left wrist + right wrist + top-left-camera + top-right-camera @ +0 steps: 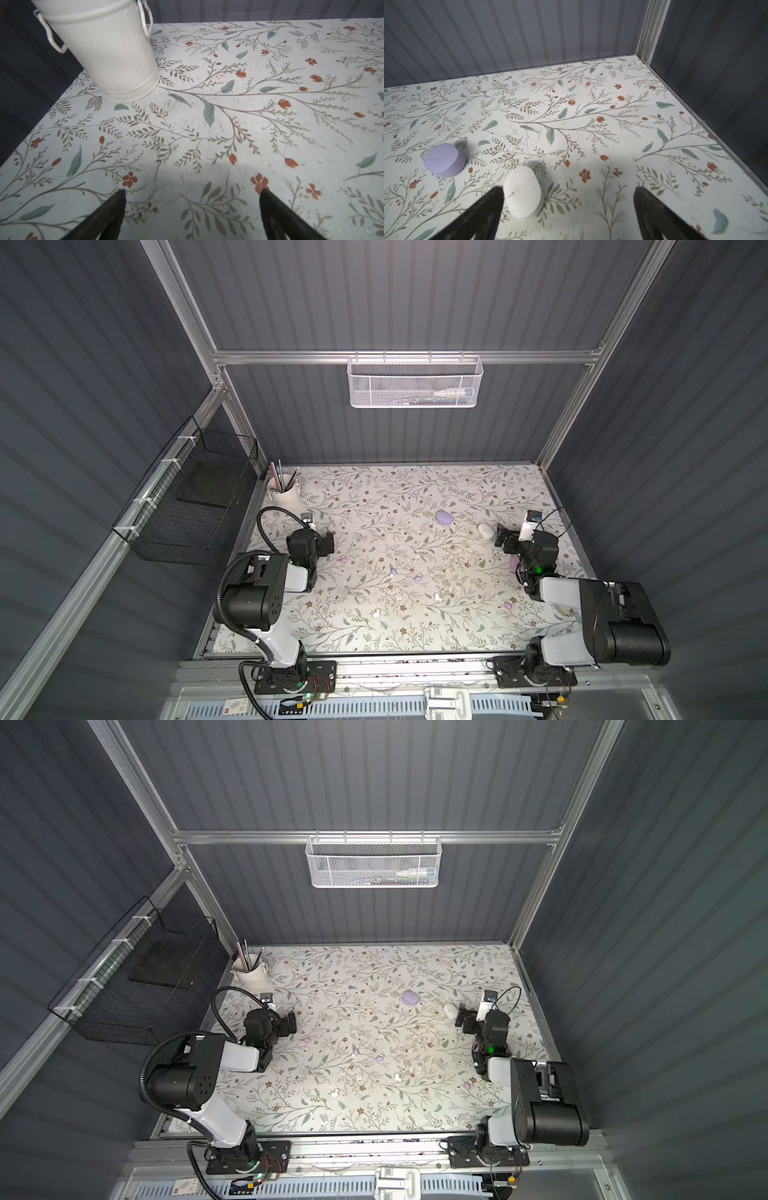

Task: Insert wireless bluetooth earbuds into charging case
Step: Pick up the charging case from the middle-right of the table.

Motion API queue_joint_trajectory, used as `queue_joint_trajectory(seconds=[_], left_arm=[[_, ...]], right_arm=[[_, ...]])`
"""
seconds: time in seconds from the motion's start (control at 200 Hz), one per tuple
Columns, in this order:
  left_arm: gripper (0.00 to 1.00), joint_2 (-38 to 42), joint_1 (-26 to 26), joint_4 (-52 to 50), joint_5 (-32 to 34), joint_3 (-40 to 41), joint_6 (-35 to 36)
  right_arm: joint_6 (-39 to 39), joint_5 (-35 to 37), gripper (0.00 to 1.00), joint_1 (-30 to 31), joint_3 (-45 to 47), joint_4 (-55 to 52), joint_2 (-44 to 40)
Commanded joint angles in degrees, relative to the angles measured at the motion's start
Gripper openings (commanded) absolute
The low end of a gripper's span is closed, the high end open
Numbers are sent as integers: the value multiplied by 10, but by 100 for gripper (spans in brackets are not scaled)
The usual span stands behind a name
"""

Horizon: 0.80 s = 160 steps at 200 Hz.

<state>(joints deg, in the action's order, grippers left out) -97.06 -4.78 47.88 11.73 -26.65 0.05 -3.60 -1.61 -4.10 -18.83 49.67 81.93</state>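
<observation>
Noting an early stage: nothing appeared inserted yet. The earbuds (393,571) lay loose on the flowered worktop (374,489), scattered across its middle and near part. Some were lavender or pinkish and some white, all apart from one another, and one lay off to the right near the right arm. They were hard to tell from the printed flowers, so I trusted no exact count.

Two oval cases sat farther back, right of centre: the lavender case (444,160) and, to its right, the white case (523,192). Both looked shut in the right wrist view, with no bud showing in either. A third rounded pinkish shape (514,562) showed partly under the right arm; I could not tell what it was.

The right pincer (569,190) was spread wide and empty, with the white case just beside one fingertip and not gripped. The left pincer (192,193) was likewise spread and empty over bare worktop on the left, with a cream pail (108,52) beyond it at the far-left corner.

Judged remaining: the whole job — open a case, pick up each bud, seat it, close the lid.
</observation>
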Motion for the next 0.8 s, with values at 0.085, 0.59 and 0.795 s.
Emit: queue_joint_trajectory(seconds=[0.085, 0.59, 0.795], left_arm=[[100, -8, 5, 16, -7, -12, 10], [100, -8, 5, 15, -7, -13, 10], [100, -8, 5, 16, -8, -11, 10]], right_arm=[[5, -6, 99, -3, -12, 10, 4], [6, -6, 99, -2, -12, 10, 3], [5, -7, 99, -2, -11, 15, 2]])
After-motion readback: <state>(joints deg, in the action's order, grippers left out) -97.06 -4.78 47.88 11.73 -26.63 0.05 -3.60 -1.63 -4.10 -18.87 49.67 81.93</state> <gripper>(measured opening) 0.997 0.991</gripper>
